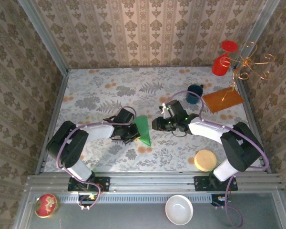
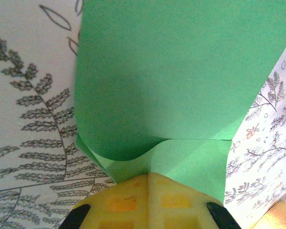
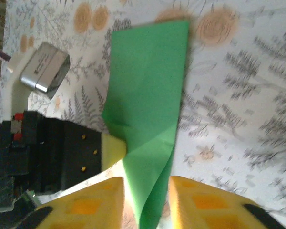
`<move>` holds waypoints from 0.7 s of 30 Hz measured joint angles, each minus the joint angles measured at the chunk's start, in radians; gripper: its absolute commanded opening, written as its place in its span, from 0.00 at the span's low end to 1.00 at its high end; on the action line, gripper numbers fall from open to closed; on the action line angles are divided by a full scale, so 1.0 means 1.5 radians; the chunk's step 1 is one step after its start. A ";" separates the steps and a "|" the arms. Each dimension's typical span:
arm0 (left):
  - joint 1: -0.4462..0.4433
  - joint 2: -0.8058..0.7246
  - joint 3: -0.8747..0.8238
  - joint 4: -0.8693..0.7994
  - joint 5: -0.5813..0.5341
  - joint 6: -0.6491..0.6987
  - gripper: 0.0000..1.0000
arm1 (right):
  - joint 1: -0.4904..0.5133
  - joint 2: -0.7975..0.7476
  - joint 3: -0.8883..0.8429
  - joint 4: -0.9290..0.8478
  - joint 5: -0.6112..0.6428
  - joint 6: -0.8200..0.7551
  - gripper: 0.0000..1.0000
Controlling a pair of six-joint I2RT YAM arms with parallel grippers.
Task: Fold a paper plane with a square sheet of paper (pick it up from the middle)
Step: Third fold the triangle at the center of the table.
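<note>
Left tool is closed on one edge of the partly folded sheet of paper, with its jaws pressed together over it. Right tool is seen partly open, its jaws apart and the sheet showing between them; contact cannot be determined. The sheet is located near the middle of the desk, between both tools.

Saw the paper cropped by the left wrist view's top edge, its near edge hidden between the left hand pads; found the bench blurred in the right wrist view.
</note>
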 measured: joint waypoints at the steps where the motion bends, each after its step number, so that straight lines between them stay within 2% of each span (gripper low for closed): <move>1: 0.001 0.002 0.001 0.004 0.000 0.000 0.05 | 0.008 0.001 0.001 -0.009 -0.006 -0.001 0.23; 6: 0.003 0.009 0.003 0.017 0.002 0.000 0.05 | 0.063 0.038 0.032 -0.046 -0.025 -0.005 0.15; 10: 0.003 0.010 0.003 0.022 0.002 0.000 0.05 | 0.097 0.080 0.070 -0.070 -0.025 -0.007 0.12; 21: 0.003 0.010 0.003 0.024 0.003 0.002 0.05 | 0.111 0.146 0.133 -0.124 -0.009 -0.021 0.09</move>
